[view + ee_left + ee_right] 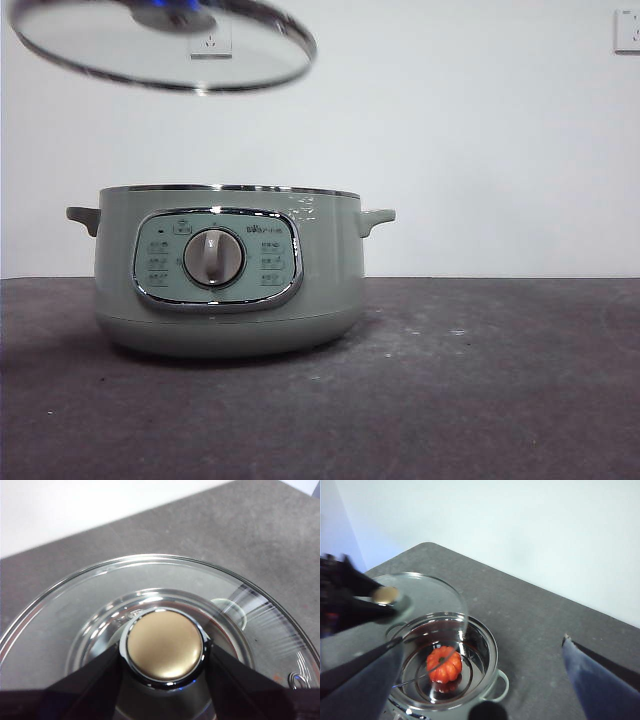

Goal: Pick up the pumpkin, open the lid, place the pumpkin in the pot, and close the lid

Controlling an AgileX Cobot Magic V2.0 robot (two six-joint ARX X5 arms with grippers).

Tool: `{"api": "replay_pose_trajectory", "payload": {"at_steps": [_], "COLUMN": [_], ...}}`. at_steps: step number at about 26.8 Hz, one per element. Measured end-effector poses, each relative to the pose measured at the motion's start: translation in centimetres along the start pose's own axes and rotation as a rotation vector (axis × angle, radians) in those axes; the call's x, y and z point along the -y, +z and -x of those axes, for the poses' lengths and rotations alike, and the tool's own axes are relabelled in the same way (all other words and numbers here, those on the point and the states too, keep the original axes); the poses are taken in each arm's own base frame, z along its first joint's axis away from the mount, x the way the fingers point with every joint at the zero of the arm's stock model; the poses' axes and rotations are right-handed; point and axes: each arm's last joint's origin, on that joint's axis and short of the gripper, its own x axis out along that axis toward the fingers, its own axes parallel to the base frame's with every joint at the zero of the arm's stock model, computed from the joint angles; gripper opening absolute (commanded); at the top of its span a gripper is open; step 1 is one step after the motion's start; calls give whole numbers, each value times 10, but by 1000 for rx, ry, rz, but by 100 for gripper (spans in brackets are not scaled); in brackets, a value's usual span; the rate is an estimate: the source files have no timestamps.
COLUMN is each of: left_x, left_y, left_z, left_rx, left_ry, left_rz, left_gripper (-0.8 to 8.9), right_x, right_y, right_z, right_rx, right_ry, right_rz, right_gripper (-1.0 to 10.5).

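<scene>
The glass lid (160,45) hangs tilted in the air, above and left of the pot (230,270). My left gripper (165,652) is shut on its knob (165,645). The pot stands open on the table. Seen from the right wrist, the orange-red pumpkin (444,664) sits upright on the bottom of the pot (492,652), and the lid (427,595) partly overhangs the rim. My right gripper (482,641) is high above the pot, open and empty.
The dark grey table (480,380) stretches to the right of the pot. A white wall (480,140) with sockets stands close behind it. In the right wrist view, the left arm (342,600) shows dark at the lid.
</scene>
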Motion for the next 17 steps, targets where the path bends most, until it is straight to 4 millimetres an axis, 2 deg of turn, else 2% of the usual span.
{"api": "replay_pose_trajectory", "payload": {"at_steps": [5, 12, 17], "left_x": [-5, -9, -10], "left_y": [-3, -12, -18], "left_z": [-33, -67, -81], "left_rx": [-24, -80, -114], "left_ry": [-6, -25, -29], "left_rz": [3, -10, -8], "left_gripper": [-9, -9, -9], "right_x": [2, 2, 2], "right_y": [-1, -4, -4], "right_z": [16, 15, 15], "right_rx": [12, -17, -17], "right_ry": [-1, 1, 1], "right_rz": [-2, 2, 2], "right_gripper": [689, 689, 689]}}
